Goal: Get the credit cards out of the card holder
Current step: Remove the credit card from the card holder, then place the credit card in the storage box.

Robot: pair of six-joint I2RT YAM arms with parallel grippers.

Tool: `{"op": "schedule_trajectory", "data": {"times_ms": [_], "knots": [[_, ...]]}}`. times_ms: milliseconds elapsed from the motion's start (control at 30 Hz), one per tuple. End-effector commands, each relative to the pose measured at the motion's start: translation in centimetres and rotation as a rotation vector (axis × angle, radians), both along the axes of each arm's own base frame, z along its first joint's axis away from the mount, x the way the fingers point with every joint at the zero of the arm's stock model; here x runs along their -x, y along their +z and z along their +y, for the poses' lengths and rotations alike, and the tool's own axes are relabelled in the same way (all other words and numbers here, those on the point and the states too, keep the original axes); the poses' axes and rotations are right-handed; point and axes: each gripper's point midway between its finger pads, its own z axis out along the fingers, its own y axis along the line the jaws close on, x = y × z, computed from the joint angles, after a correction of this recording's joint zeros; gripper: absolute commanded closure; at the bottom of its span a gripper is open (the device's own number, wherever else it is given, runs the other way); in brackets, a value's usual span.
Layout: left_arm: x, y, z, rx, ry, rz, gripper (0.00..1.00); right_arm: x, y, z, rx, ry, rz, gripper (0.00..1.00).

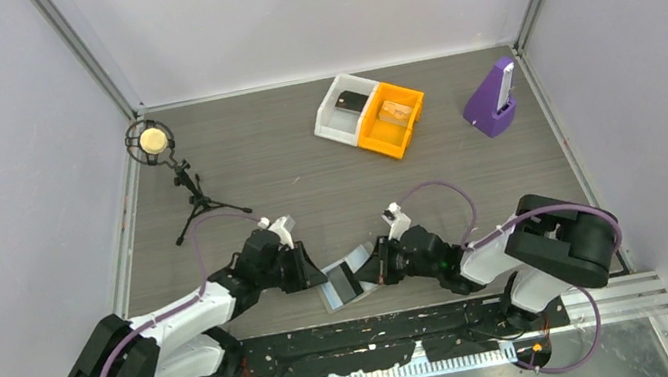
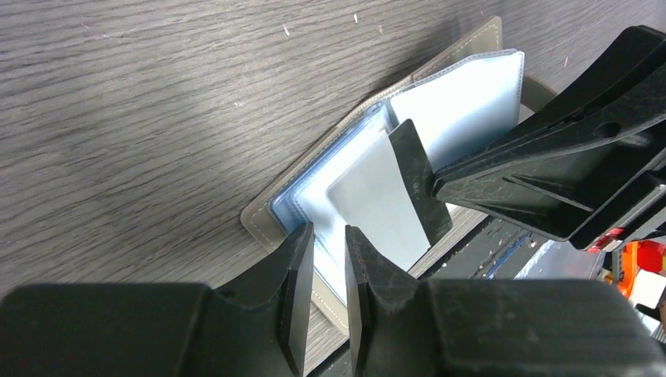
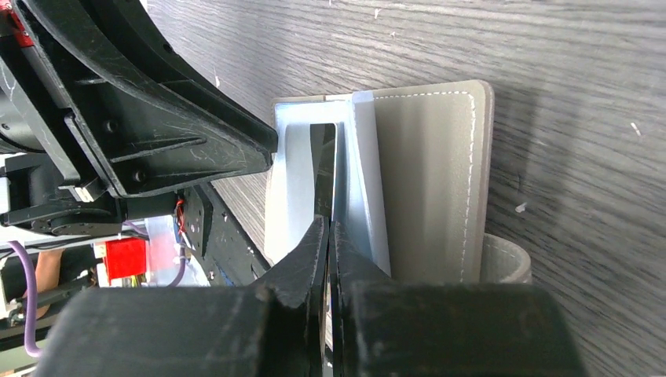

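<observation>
Card holder lies open close to the near edge of the tabletop, about midway along, between your two arms. Your right gripper is pinched together on a thin dark card standing up from the blue panels. Your left gripper has its jaws slightly apart at the holder's edge, and I cannot tell whether it clamps anything. If it isn't pinning the holder, your pull will likely drag the whole thing along, perhaps off the near edge. So thin a pinch could also slip, or catch a sleeve with the card. The wood-grain surface looks smooth. Pale walls enclose it; a white bin, an orange bin, a purple stand and a microphone sit towards the far edge, the two bins side by side
</observation>
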Motion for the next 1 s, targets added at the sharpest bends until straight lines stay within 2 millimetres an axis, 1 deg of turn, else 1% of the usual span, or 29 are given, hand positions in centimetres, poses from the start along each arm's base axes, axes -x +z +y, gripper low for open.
{"op": "schedule_trajectory", "data": {"times_ms": [0, 100, 133, 167, 200, 233, 267, 300, 333, 467, 500, 533, 567, 667, 700, 733, 900, 967], "knots": [[0.2, -0.8, 1.2, -0.091, -0.007, 0.008, 0.76, -0.3, -0.1, -0.8, 0.029, -0.021, -0.015, 0.95], [0.2, -0.6, 1.2, -0.091, -0.012, 0.008, 0.76, -0.4, 0.2, -1.3, 0.034, -0.033, -0.025, 0.95], [0.2, -0.5, 1.1, -0.087, -0.014, 0.008, 0.75, -0.4, -0.1, -1.6, 0.052, -0.039, -0.018, 0.95], [0.2, -0.3, 1.0, -0.079, -0.016, 0.008, 0.75, -0.6, 0.5, -1.7, 0.047, -0.047, -0.034, 0.95], [0.3, 0.1, 0.8, -0.065, -0.022, 0.008, 0.75, -0.5, 0.0, -2.2, 0.077, -0.051, -0.025, 0.95], [0.4, 0.5, 0.5, -0.048, -0.028, 0.006, 0.74, -0.8, 0.6, -2.4, 0.075, -0.062, -0.047, 0.95], [0.4, 1.0, 0.3, -0.031, -0.035, 0.003, 0.73, -0.8, 0.2, -3.0, 0.109, -0.073, -0.039, 0.95], [0.5, 1.5, 0.0, -0.013, -0.044, -0.001, 0.72, -1.1, 1.1, -3.2, 0.099, -0.092, -0.064, 0.95], [0.5, 2.1, -0.1, 0.001, -0.052, -0.012, 0.70, -1.4, 1.5, -3.8, 0.111, -0.122, -0.077, 0.95], [0.1, 3.9, -0.1, 0.007, -0.063, -0.070, 0.59, -1.7, 3.4, -4.9, 0.094, -0.163, -0.113, 0.95], [-0.1, 4.3, 0.1, -0.002, -0.067, -0.094, 0.57, -1.6, 3.4, -5.1, 0.101, -0.165, -0.109, 0.95], [-0.2, 4.7, 0.2, -0.004, -0.072, -0.112, 0.56, -1.7, 4.2, -5.1, 0.082, -0.169, -0.121, 0.95], [-0.4, 5.4, 0.1, 0.000, -0.078, -0.136, 0.55, -1.6, 4.3, -5.2, 0.082, -0.170, -0.118, 0.95], [-0.6, 7.2, 0.0, 0.012, -0.096, -0.206, 0.53, -1.5, 6.0, -5.1, 0.027, -0.180, -0.121, 0.95], [-0.6, 7.9, -0.1, 0.017, -0.103, -0.231, 0.53, -1.4, 6.2, -5.1, 0.019, -0.181, -0.118, 0.95], [-0.7, 8.5, -0.2, 0.020, -0.110, -0.257, 0.52, -1.4, 6.9, -5.0, -0.008, -0.186, -0.115, 0.95], [-0.8, 11.2, -0.6, 0.026, -0.144, -0.396, 0.52, -1.2, 9.2, -4.4, -0.090, -0.186, -0.103, 0.95], [-0.9, 12.0, -0.7, 0.015, -0.145, -0.460, 0.52, -1.1, 9.7, -4.2, -0.108, -0.184, -0.093, 0.95]]}}
